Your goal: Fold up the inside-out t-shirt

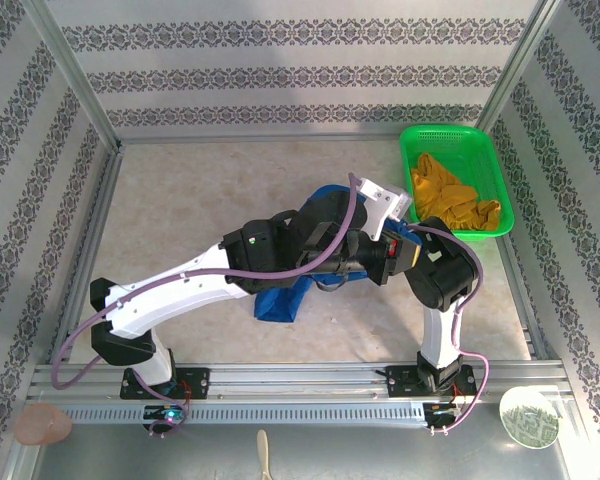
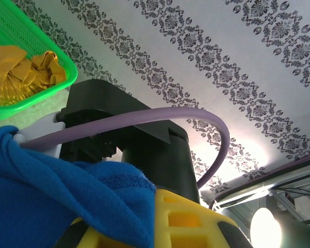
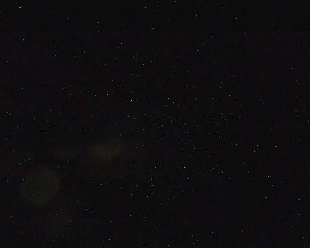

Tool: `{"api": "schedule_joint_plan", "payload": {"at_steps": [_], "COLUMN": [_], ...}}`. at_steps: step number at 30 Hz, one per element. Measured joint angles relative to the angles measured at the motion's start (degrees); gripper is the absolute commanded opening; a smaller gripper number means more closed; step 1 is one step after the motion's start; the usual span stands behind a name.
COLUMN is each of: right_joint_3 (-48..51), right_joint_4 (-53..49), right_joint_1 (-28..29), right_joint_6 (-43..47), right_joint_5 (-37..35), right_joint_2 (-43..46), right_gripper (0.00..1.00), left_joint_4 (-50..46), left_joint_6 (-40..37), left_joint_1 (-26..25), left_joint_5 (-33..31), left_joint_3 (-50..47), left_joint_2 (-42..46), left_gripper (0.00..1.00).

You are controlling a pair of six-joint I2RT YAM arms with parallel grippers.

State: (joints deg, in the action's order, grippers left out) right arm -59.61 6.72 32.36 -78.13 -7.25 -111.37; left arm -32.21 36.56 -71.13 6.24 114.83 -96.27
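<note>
Left pincer (image 2: 140, 228) pinches the wrinkly royal-blue cloth t-shirt (image 1: 280, 298). Right pincer is pressed together; on what, can't tell. Pull your arms apart slowly and spread it flat on the worktop (image 1: 180, 215).

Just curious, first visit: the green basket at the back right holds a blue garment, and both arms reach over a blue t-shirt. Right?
No: the garment in the green basket is mustard yellow, not blue, as the top view shows. The part about the blue t-shirt is right.
</note>
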Motion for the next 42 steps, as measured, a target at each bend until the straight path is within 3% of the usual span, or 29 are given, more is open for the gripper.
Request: {"api": "schedule_joint_plan", "payload": {"at_steps": [6,9,13,17,24,28,31,35,38,42], "right_joint_3": [2.0,1.6,0.3,-0.1,0.2,2.7,5.9,9.2,10.0,10.3], "right_joint_4": [13.0,22.5,37.0,49.8,54.0,48.8,42.4,34.0,27.4,17.7], "right_joint_1": [-1.6,-2.8,-4.9,-7.0,-8.2,-7.9,-7.0,-4.6,-2.0,1.2], "right_joint_6": [8.8,12.6,13.1,9.7,8.1,10.0,11.9,14.5,17.3,21.8], "right_joint_5": [13.2,23.6,36.4,44.8,47.6,45.4,43.3,40.9,39.3,37.9], "right_joint_2": [-1.3,-2.3,-5.2,-8.2,-9.0,-8.4,-6.9,-2.3,3.4,12.9], "right_gripper": [0.0,0.0,0.0,0.0,0.0,0.0,0.0,0.0,0.0,0.0], "left_joint_4": [4.1,7.2,12.7,17.2,20.2,26.9,31.1,34.2,34.4,34.2], "left_joint_6": [1.9,3.1,5.3,7.8,9.9,10.8,13.2,18.5,21.2,22.0], "left_joint_1": [0.4,0.4,0.4,0.5,1.4,4.2,12.6,33.5,44.1,52.3], "left_joint_5": [4.1,5.9,7.5,8.7,11.0,11.6,10.6,8.6,9.0,10.9], "left_joint_3": [-0.7,-0.8,-1.7,-1.9,-2.4,-11.5,-23.7,-39.8,-47.4,-52.4], "left_joint_2": [-0.8,-2.5,-5.6,-8.2,-9.2,-3.8,5.1,14.7,15.6,12.2], "left_gripper": [0.0,0.0,0.0,0.0,0.0,0.0,0.0,0.0,0.0,0.0]}}
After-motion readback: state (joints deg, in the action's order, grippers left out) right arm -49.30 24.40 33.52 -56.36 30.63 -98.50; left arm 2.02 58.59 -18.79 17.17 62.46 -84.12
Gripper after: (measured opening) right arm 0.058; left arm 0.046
